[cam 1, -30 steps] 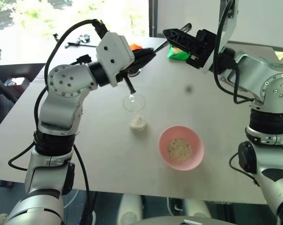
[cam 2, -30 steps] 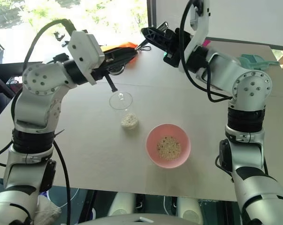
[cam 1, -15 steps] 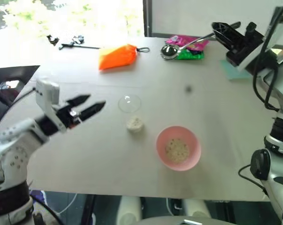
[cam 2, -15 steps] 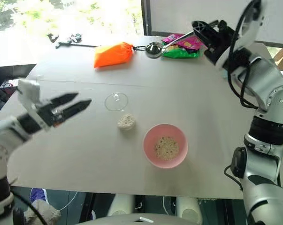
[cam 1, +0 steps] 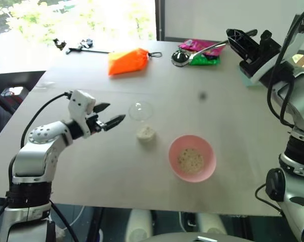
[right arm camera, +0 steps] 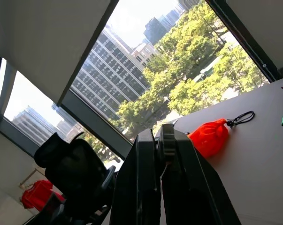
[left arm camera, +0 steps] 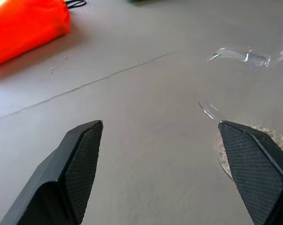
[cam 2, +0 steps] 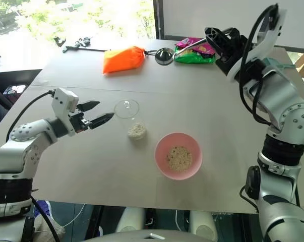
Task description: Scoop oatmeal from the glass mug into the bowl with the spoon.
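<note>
The clear glass mug [cam 1: 140,112] stands mid-table with a small heap of oatmeal [cam 1: 145,133] at its bottom. My left gripper [cam 1: 115,111] is open just left of the mug, low over the table and holding nothing. In the left wrist view the mug's rim [left arm camera: 244,56] shows past one of its spread fingers [left arm camera: 254,173]. The pink bowl [cam 1: 192,158] sits nearer the front, with oatmeal [cam 1: 190,160] in it. My right gripper [cam 1: 232,36] is raised at the far right, shut on the handle of the silver spoon [cam 1: 181,58], which points left over the table's back.
An orange pouch [cam 1: 127,60] lies at the back, with green and pink packets [cam 1: 206,52] to its right. Black tools [cam 1: 80,46] lie at the far left edge. A teal item [cam 2: 272,64] shows behind my right arm. Bare table [cam 1: 91,166] stretches in front.
My left gripper came down and leftward from over the mug and went from shut to open. My right gripper carried the spoon to the right. The view barely shifted.
</note>
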You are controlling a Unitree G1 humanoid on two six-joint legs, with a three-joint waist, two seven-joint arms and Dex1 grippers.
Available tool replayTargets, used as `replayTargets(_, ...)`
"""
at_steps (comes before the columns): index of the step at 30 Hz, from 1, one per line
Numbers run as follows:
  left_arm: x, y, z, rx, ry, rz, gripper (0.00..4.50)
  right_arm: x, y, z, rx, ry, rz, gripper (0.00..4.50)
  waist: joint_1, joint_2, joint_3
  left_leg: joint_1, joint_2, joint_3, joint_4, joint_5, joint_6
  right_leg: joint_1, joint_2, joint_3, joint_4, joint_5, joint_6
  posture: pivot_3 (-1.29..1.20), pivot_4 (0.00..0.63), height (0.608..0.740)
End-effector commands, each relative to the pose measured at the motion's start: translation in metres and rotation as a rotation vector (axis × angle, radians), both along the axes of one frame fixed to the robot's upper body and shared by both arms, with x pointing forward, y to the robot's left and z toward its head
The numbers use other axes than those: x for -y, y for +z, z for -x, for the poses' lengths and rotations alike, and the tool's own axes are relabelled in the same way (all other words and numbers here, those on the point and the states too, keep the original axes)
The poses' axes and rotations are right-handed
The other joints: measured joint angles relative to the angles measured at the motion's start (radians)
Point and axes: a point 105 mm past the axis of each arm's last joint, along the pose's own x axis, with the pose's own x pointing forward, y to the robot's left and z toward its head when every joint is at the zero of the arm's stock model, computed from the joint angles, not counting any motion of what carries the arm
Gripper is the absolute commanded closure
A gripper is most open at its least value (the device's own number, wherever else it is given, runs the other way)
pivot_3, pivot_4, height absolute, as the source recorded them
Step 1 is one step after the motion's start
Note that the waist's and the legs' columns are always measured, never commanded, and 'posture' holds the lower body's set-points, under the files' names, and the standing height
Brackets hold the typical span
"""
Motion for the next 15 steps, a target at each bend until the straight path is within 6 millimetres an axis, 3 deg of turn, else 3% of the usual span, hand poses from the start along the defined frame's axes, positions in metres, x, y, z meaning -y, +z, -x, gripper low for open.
replayTargets(1,0.009,0.004,-0.012,0.029,-0.090,-0.047,0.43,0.006,0.014,0.012,0.064,-0.011,-0.027,4.50,0.002,0.000,0.000,0.000,0.000,0.000,0.000,0.000,0.000,0.000,0.000,0.000,0.000,0.000,0.000,0.00,0.150,0.740)
replayTargets(9,0.029,0.004,-0.044,0.043,-0.209,-0.117,0.43,0.008,0.017,0.013,0.075,-0.020,-0.030,4.50,0.000,0.000,0.000,0.000,0.000,0.000,-0.001,0.000,0.000,-0.001,0.000,0.000,0.000,0.000,0.000,0.00,0.150,0.740)
replayTargets(15,0.043,0.000,-0.055,0.052,-0.265,-0.113,0.43,0.009,0.017,0.015,0.078,-0.026,-0.025,4.50,-0.002,0.000,0.000,-0.001,0.000,0.001,-0.001,0.000,0.000,-0.002,0.000,0.001,0.000,0.000,0.000,0.00,0.150,0.740)
